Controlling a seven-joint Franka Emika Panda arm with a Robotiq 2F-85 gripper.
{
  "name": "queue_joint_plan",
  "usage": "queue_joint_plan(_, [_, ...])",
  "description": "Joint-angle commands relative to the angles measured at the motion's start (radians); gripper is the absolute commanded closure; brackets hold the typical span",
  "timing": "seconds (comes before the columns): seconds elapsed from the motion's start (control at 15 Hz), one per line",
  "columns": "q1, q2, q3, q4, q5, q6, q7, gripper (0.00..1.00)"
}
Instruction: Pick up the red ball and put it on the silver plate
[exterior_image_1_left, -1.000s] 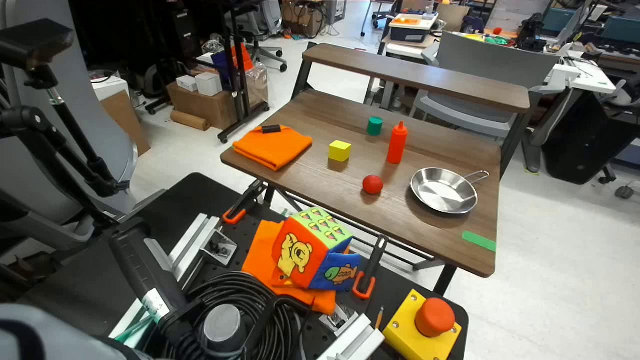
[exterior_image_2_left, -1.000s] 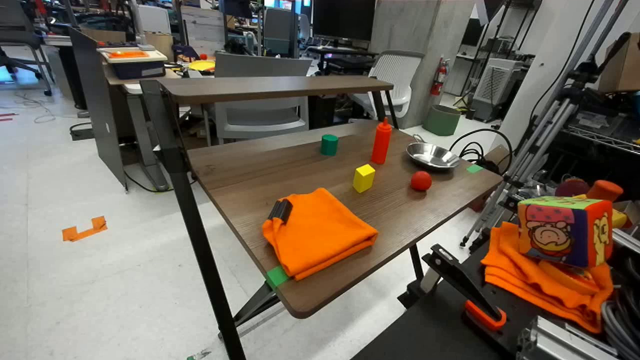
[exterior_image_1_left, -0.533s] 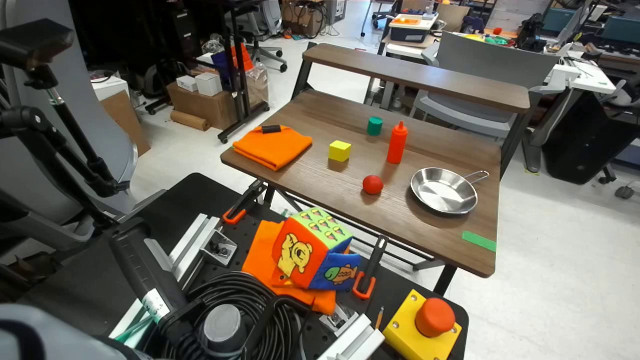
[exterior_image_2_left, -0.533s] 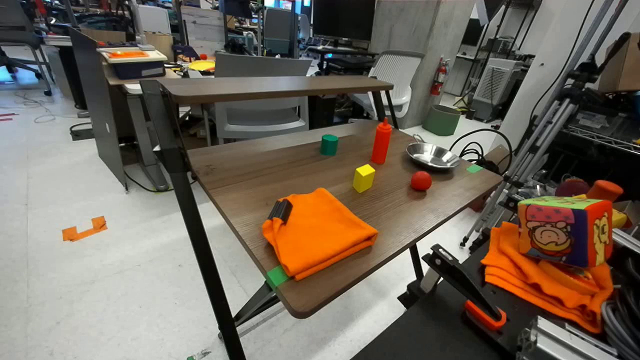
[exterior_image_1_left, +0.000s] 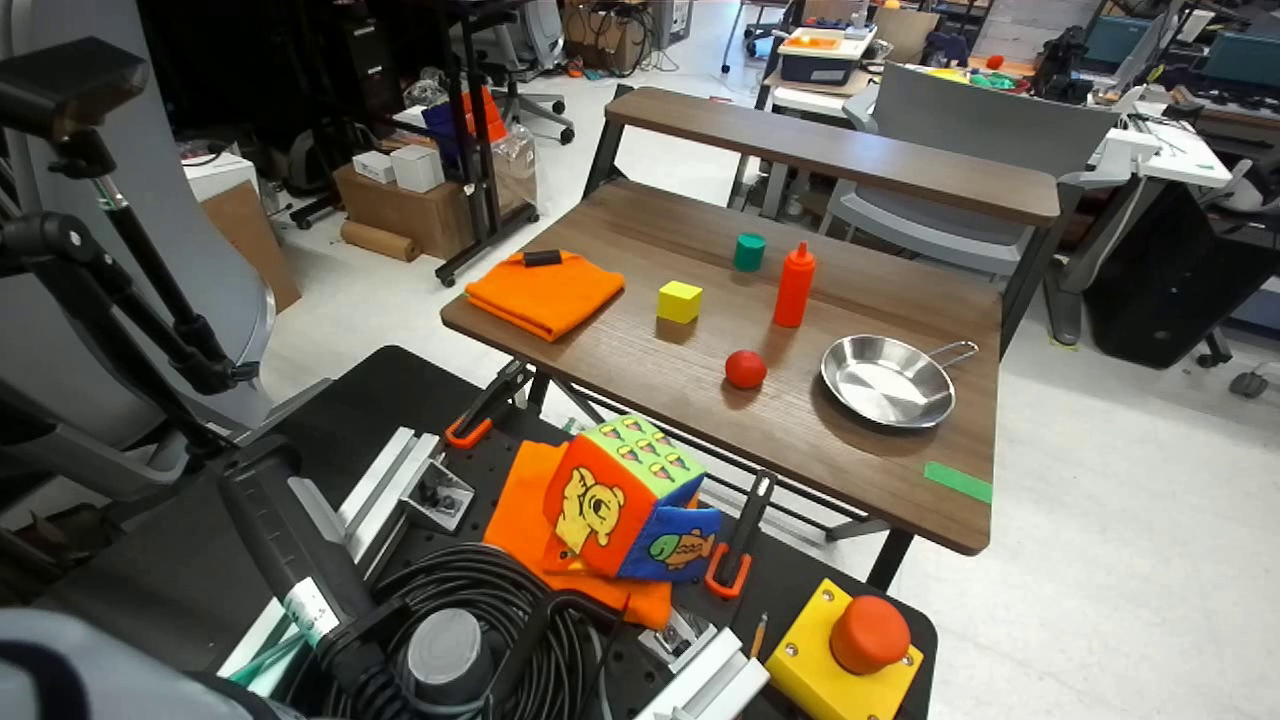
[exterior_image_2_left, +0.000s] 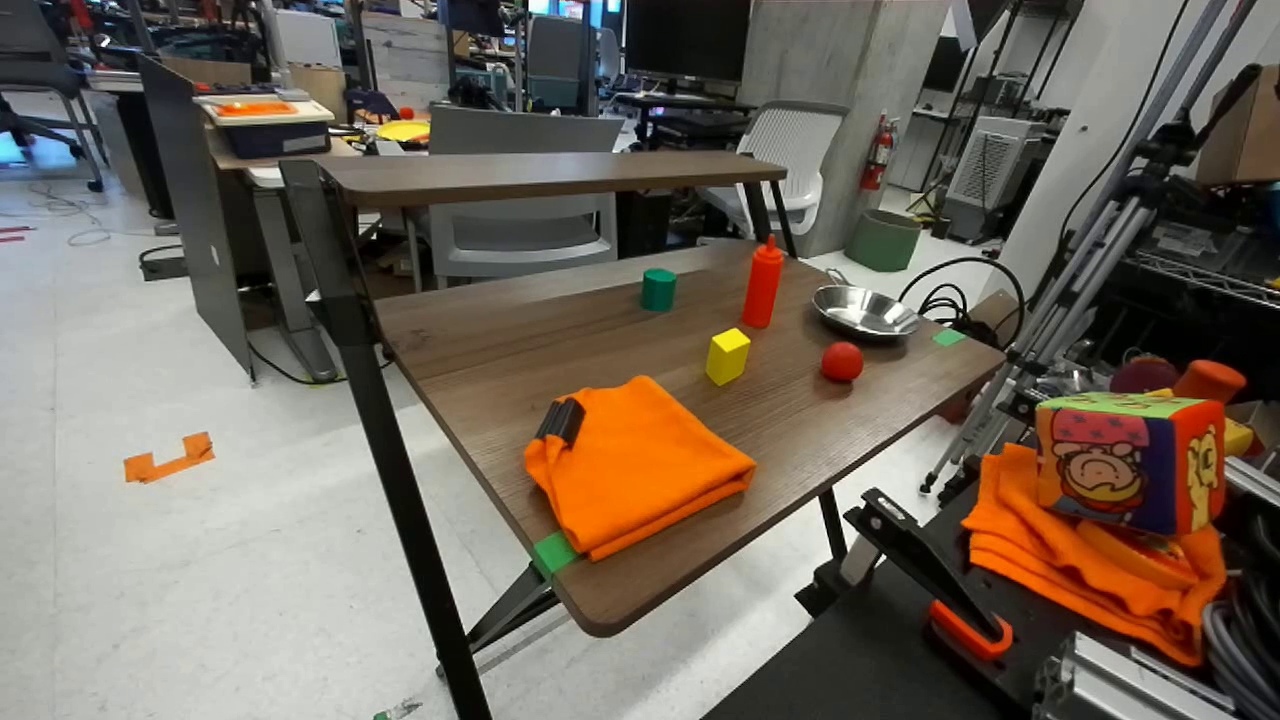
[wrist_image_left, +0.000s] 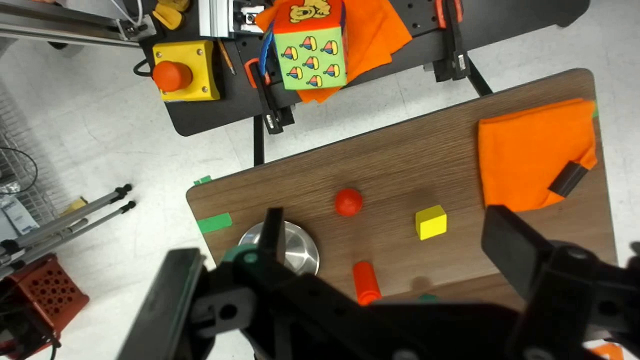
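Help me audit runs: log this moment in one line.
gripper: open, empty | red ball: on table, apart from silver plate | placement: not done

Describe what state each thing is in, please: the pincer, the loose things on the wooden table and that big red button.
Pincer: open wide, holding nothing
Silver plate: face up, nothing in it
Red ball: resting on the table, ungripped
Red bottle: standing upright, nozzle up
Green cylinder: standing upright
Yellow block: sitting flat
Orange cloth: folded
Red button: pressed or not, cannot tell
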Motion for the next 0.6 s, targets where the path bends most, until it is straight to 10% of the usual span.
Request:
queue_joint_plan(0.0, [-0.011, 0.158, 0.003, 0.067, -0.053, 0.020, 0.014, 0.00])
queue_joint_plan(0.53, [-0.002, 0.436, -0.047, 0.033, -0.112, 0.356, 0.012, 0.00])
